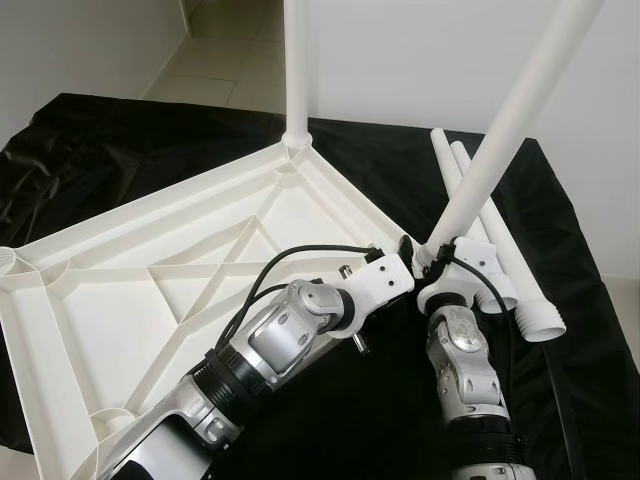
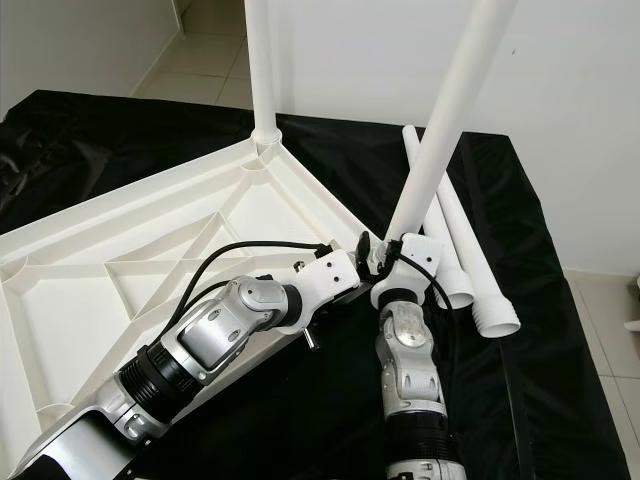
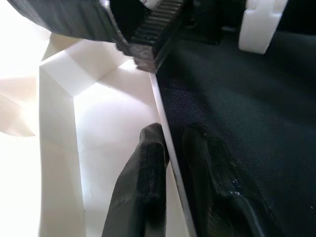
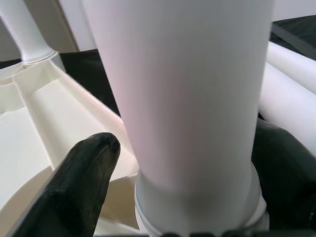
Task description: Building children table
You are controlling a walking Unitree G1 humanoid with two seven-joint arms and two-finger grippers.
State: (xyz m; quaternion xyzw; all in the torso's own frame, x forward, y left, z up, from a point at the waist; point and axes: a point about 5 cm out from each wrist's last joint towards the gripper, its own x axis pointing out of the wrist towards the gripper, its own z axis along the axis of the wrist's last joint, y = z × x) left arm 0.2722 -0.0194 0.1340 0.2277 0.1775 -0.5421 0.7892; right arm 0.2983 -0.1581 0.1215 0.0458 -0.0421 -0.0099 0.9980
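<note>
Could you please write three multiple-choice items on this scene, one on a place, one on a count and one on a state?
1. Where does the left hand grip?
A. the tabletop's rim
B. a loose leg
C. the cloth

2. How many loose legs lie on the black cloth?
A. none
B. two
C. five

3. How does the leg in the right hand stand?
A. flat on the cloth
B. perfectly upright
C. tilted, its foot at the tabletop's corner

Answers:
1 A: the left wrist view shows the fingers astride the white tabletop edge.
2 B: two loose legs lie side by side to the robot's right.
3 C: the held leg leans away to the right, unlike the upright leg at the far corner.
</note>
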